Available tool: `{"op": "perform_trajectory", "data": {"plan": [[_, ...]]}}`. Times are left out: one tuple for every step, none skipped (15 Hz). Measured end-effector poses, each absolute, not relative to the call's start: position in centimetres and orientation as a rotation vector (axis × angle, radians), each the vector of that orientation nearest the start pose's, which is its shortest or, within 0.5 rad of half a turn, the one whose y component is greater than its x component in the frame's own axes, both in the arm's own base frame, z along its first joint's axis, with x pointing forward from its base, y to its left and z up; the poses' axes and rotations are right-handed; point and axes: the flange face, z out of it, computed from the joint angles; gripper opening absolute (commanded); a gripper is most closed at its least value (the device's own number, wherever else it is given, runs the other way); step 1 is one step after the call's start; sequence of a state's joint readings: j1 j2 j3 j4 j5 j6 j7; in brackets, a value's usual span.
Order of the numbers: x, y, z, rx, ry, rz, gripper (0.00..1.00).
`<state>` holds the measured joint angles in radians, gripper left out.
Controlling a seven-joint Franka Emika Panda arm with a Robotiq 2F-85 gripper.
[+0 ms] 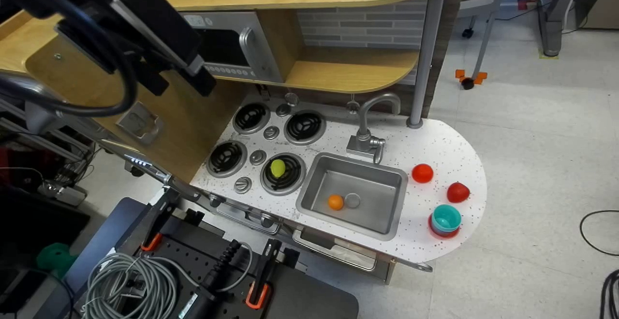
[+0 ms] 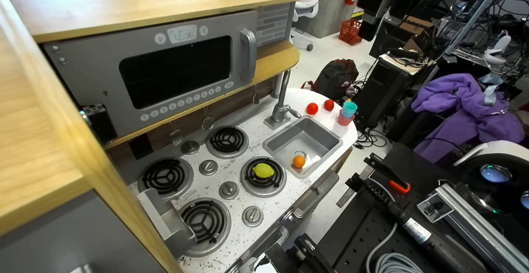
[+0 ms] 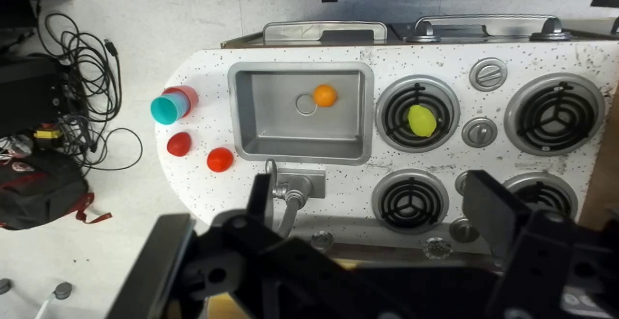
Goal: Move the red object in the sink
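A round red object lies on the white counter beside the sink. It also shows in an exterior view and in the wrist view. A second red object, somewhat pointed, lies farther from the sink; it shows in the wrist view too. In the sink there is an orange ball-like fruit near the drain. My gripper is open and empty, its fingers wide apart. In an exterior view the gripper hangs high above the counter, far from the red objects.
A teal cup sits in a red cup near the counter's rounded end. The faucet stands behind the sink. A yellow-green lemon lies on a burner. The shelf and microwave overhang the back.
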<state>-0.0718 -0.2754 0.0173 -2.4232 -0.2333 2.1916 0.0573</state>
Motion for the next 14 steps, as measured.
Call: {"op": "perform_trajectory", "data": {"plan": [[45.8, -4.8, 41.9, -3.332, -0.028, -0.082, 1.00], [46.3, -6.6, 42.2, -3.326, -0.026, -0.088, 1.00], [46.8, -8.9, 42.6, -3.320, -0.039, -0.104, 1.00], [47.3, -11.2, 42.9, -3.318, -0.068, -0.117, 1.00], [47.8, -13.7, 43.3, -3.314, -0.099, -0.134, 1.00], [48.5, -15.8, 43.4, -3.304, -0.132, -0.162, 1.00], [49.5, -17.5, 42.9, -3.293, -0.176, -0.182, 1.00], [50.7, -18.6, 42.0, -3.284, -0.222, -0.194, 1.00], [52.0, -19.4, 40.7, -3.275, -0.262, -0.195, 1.00], [53.4, -19.8, 39.1, -3.263, -0.292, -0.186, 1.00], [54.8, -20.0, 37.3, -3.249, -0.310, -0.167, 1.00], [56.1, -20.1, 35.6, -3.235, -0.323, -0.144, 1.00], [57.3, -20.1, 33.9, -3.224, -0.333, -0.118, 1.00], [58.4, -20.3, 32.3, -3.219, -0.336, -0.094, 1.00]]}}
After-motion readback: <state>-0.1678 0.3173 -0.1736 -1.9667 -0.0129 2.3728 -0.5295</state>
